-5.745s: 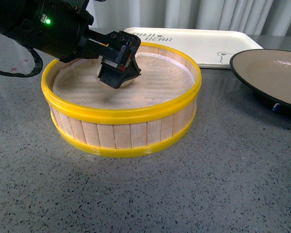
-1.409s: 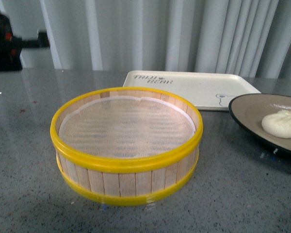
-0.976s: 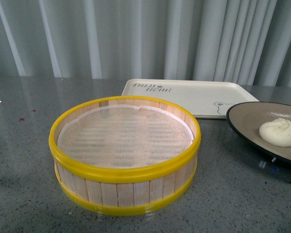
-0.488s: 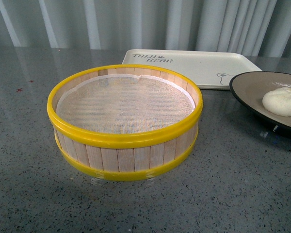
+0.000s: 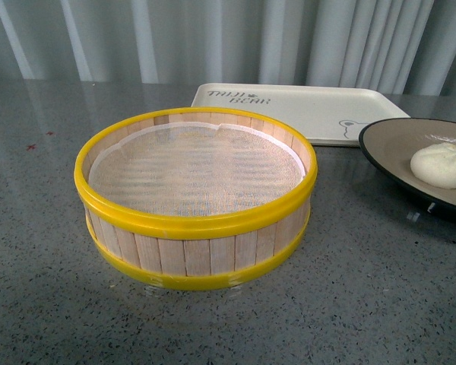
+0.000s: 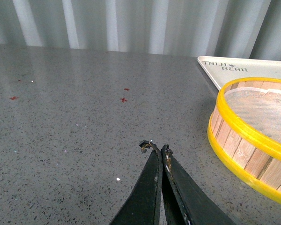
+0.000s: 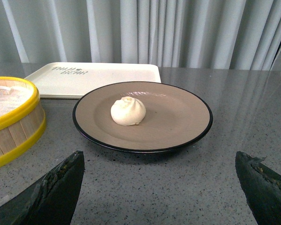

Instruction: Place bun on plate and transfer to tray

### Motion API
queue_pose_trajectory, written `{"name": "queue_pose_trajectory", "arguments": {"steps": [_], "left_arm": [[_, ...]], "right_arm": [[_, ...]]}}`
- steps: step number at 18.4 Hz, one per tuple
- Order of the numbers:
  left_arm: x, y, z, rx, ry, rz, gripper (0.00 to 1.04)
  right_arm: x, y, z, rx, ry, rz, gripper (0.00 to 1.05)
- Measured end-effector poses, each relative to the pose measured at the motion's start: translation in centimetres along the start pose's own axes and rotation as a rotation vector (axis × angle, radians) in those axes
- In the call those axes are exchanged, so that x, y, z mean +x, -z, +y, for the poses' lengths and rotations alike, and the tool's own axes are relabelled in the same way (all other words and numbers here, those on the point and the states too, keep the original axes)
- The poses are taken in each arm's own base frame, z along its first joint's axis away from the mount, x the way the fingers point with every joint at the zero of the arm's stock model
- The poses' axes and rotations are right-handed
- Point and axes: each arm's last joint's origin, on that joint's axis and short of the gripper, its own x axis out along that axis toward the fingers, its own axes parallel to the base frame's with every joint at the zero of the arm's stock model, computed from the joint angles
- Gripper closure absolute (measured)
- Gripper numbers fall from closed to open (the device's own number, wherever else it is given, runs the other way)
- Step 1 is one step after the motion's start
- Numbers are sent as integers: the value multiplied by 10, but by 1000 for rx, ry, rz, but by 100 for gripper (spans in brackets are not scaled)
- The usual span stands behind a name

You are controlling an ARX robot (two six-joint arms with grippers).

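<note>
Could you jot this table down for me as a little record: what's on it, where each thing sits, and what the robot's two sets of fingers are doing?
bun: lying on the plate, near its middle
plate: on the grey table, in front of the tray
tray: at the back, nothing visible on it
steamer basket: nothing inside but its white liner
left fingers: shut, holding nothing, over bare table
right fingers: wide open, facing the plate, touching nothing
</note>
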Motion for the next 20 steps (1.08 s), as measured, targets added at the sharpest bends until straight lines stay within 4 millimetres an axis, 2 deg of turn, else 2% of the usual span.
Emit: {"name": "queue_pose_trajectory", "arguments": {"steps": [8,20], "left_arm": [[-19,-5,0,0,0,-15,101],[-25,-6,0,0,0,-17,101]], "right_arm": [[0,0,0,0,0,0,9],[0,0,0,0,0,0,9]]}}
